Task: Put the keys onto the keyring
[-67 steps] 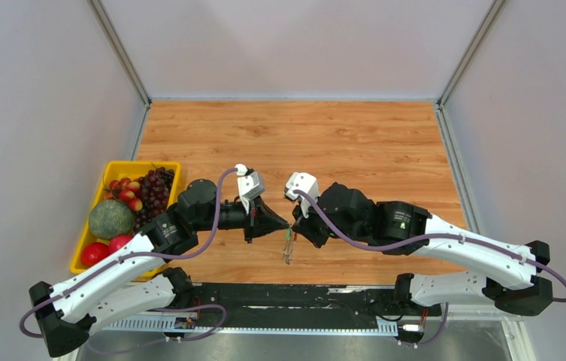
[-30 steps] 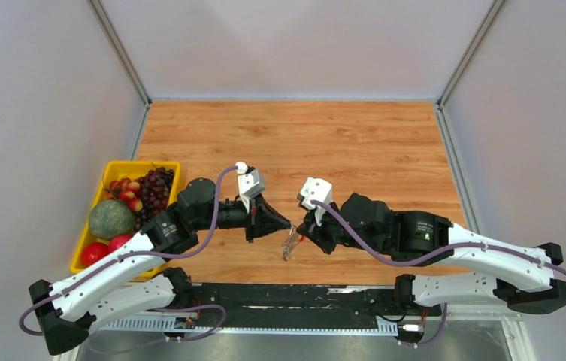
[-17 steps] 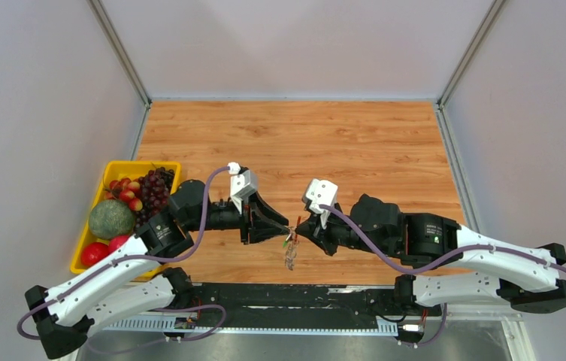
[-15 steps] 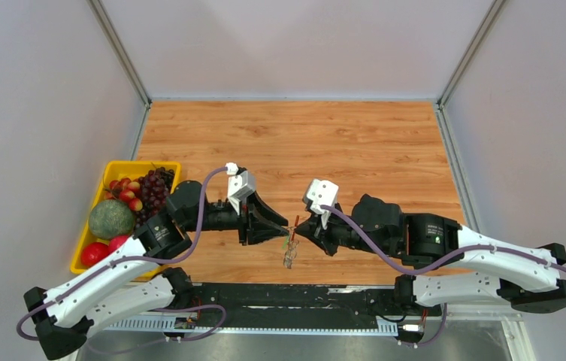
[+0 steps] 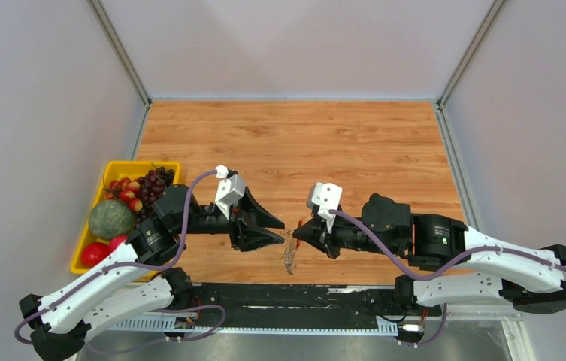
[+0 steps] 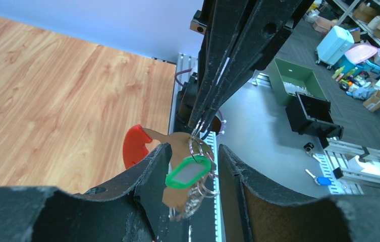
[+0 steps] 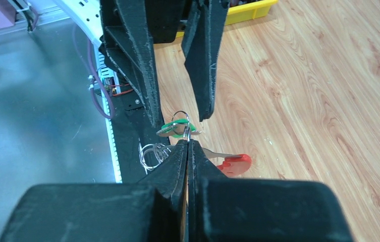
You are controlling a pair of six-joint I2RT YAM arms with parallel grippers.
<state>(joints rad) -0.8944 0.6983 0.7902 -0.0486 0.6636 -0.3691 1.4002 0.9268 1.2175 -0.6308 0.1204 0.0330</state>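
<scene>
Your left gripper [image 5: 283, 232] has drawn back, its jaws apart; your right gripper [image 5: 297, 235] pinches the keyring [image 5: 289, 258] above the tabletop [image 5: 325, 143].

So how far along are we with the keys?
Done: the keyring is off the table, pinched in the right gripper. In hand: the green-headed key hangs right against it, between the fingers of the open left gripper; it looks threaded, but I can't confirm. Left: verify, then set it down.
</scene>
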